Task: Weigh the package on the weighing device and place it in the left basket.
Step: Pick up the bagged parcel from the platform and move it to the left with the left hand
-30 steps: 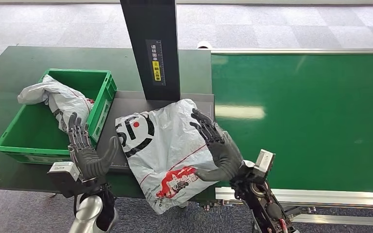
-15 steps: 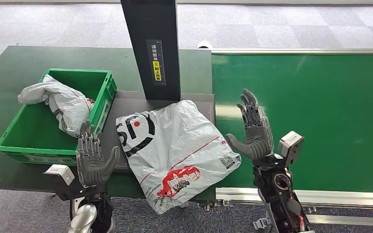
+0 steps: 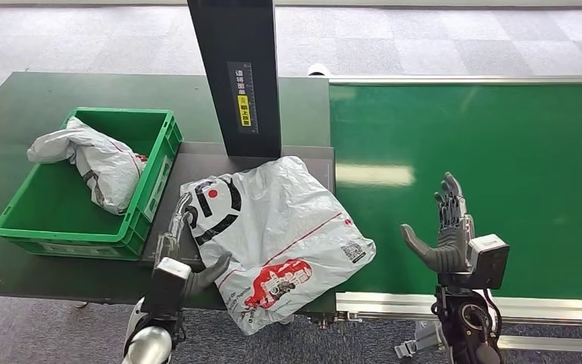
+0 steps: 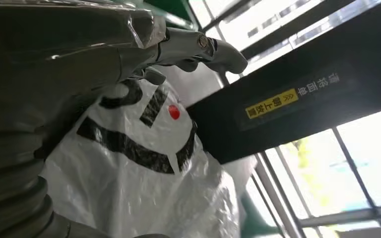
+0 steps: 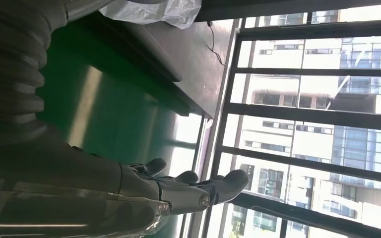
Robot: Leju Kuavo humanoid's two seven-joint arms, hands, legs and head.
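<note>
The green basket [image 3: 15, 216] sits on the left of the dark table [image 3: 15, 114] and holds one crumpled white bag [image 3: 91, 155] that spills over its far left rim. The package [image 3: 273, 231], a white plastic mailer with black and red print, lies on the grey weighing plate [image 3: 204, 161], its near end hanging over the table edge. A black post [image 3: 235, 72] rises just behind it. To the right runs the green belt [image 3: 470, 167]. The left hand [image 3: 186, 250] rests against the package's left edge, fingers apart, gripping nothing. The right hand [image 3: 443, 235] hangs over the belt, well apart from the package, fingers spread and pointing up, empty
</note>
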